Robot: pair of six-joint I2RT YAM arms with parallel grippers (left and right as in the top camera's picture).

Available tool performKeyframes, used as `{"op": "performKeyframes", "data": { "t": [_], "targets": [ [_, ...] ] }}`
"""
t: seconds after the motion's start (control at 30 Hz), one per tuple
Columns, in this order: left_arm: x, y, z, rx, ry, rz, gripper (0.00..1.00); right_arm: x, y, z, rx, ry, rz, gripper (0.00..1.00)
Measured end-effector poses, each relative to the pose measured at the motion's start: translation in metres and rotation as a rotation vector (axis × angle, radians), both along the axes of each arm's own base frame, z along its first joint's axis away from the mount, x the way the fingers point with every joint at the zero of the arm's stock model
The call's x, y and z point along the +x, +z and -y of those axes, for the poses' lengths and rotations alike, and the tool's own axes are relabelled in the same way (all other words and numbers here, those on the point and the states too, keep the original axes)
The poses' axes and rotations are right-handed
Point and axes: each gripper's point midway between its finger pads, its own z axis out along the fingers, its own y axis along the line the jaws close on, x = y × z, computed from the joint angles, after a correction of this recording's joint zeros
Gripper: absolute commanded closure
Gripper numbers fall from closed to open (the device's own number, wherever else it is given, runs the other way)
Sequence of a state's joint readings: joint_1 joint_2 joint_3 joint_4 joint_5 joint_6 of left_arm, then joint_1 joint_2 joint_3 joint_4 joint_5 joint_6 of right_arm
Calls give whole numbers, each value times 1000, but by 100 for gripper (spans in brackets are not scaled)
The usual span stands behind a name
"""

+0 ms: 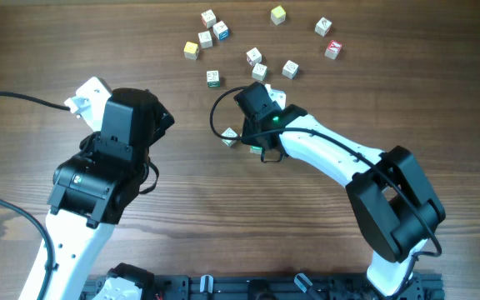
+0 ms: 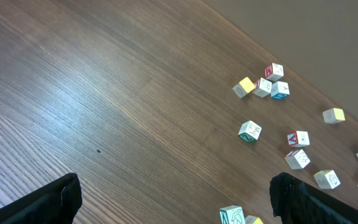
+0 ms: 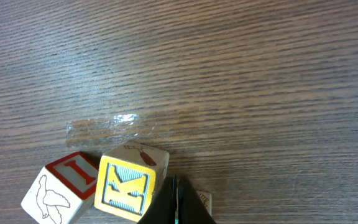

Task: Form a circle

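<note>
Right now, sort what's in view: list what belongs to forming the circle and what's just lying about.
For the circle: yellow K cube; white bird cube with a red I side; right gripper, shut beside them.
Lying about: red cube, blue cube and lone yellow cube at the far side; left gripper, open.

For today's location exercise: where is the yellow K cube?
Right wrist view, lower left: the yellow K cube sits between the red I cube and the right gripper.
</note>
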State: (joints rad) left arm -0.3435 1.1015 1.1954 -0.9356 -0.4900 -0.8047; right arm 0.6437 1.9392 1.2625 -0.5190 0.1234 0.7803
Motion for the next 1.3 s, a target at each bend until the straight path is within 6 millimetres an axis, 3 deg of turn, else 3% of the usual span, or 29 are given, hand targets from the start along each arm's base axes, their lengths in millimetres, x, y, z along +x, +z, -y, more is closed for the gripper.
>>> {"op": "performKeyframes", "data": {
  "t": [1.1,1.23,1.3],
  "targets": [
    [0,0,0,0,0,0,0,-3,1,-5,-2,19,4,96],
    [0,0,0,0,0,0,0,3,25,-6,24,13,59,96],
    [0,0,0,0,0,0,0,9,40,-11,55,21,106,85]
  ]
}}
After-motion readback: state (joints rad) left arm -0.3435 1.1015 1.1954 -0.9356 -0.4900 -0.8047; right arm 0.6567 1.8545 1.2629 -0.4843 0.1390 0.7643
